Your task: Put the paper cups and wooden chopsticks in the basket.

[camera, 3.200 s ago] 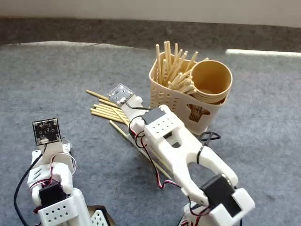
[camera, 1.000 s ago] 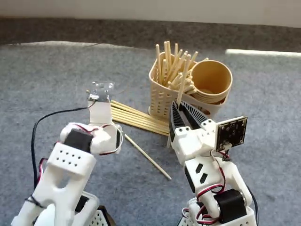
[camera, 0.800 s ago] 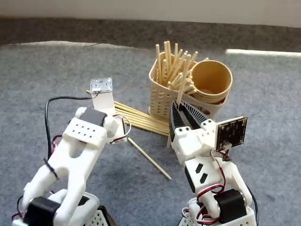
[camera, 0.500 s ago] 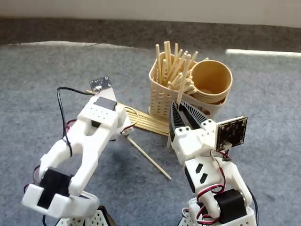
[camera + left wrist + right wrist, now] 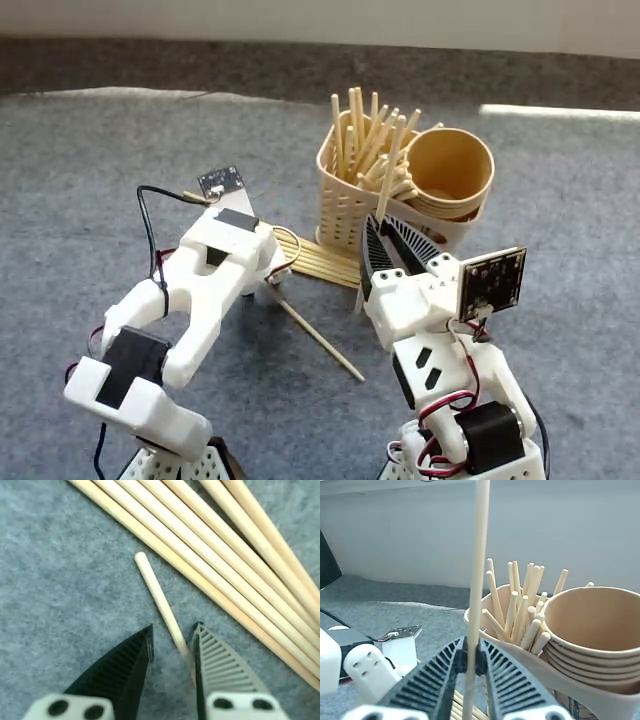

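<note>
A cream basket (image 5: 345, 215) holds several upright wooden chopsticks (image 5: 365, 135) and a stack of paper cups (image 5: 452, 168). Several more chopsticks (image 5: 320, 262) lie on the grey mat beside it, and one loose chopstick (image 5: 318, 337) lies apart. My left gripper (image 5: 173, 631) is down at the mat and open, its fingertips on either side of that single chopstick (image 5: 159, 596), next to the row of chopsticks (image 5: 225, 565). In front of the basket (image 5: 520, 655), my right gripper (image 5: 471, 661) is shut on one upright chopstick (image 5: 481, 555), near the cups (image 5: 592, 612).
Grey carpet (image 5: 120, 160) covers the whole work area. A darker strip (image 5: 150, 60) and a pale wall run along the far edge. The left arm's body (image 5: 190, 300) stretches over the mat left of the loose chopstick.
The left arm has swung forward and down until its gripper is over the chopsticks on the mat. The right arm has risen with its upright chopstick.
</note>
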Motion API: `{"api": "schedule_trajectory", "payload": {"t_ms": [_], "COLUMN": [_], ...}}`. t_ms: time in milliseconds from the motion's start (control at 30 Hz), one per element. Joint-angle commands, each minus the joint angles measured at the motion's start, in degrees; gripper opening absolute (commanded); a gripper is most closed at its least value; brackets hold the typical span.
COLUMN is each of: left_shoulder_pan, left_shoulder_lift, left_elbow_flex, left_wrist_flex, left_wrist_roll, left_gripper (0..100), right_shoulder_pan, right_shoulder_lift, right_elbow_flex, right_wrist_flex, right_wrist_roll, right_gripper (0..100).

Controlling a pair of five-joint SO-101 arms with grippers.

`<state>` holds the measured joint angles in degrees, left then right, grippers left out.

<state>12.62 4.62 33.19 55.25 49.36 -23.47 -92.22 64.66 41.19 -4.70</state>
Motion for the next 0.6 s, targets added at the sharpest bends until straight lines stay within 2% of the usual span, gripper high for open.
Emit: {"api": "schedule_trajectory", "payload": {"t_ms": [0, 167, 300, 567], "left_shoulder_pan": [-1.5, -2.8, -3.4, -2.9], "left_shoulder_lift": [0.3, 0.3, 0.3, 0.0], "left_elbow_flex": [-1.5, -1.2, -0.5, -0.3], "left_wrist_flex": [-0.9, -0.6, -0.9, -0.5], "left_wrist_roll": [2.1, 2.1, 1.9, 1.8], "left_gripper": [14, 13, 0, 1], "right_shoulder_pan": [0.7, 0.7, 0.8, 0.7], "right_shoulder_lift": [-0.5, -0.7, -0.7, -0.6], "right_elbow_flex": [-0.1, -0.1, -0.6, -4.7], "right_wrist_flex": [-1.5, -1.5, -1.5, -1.9], "right_wrist_roll": [-0.2, -0.2, -0.2, -0.2], "right_gripper": [0.5, 0.5, 0.5, 0.5]}}
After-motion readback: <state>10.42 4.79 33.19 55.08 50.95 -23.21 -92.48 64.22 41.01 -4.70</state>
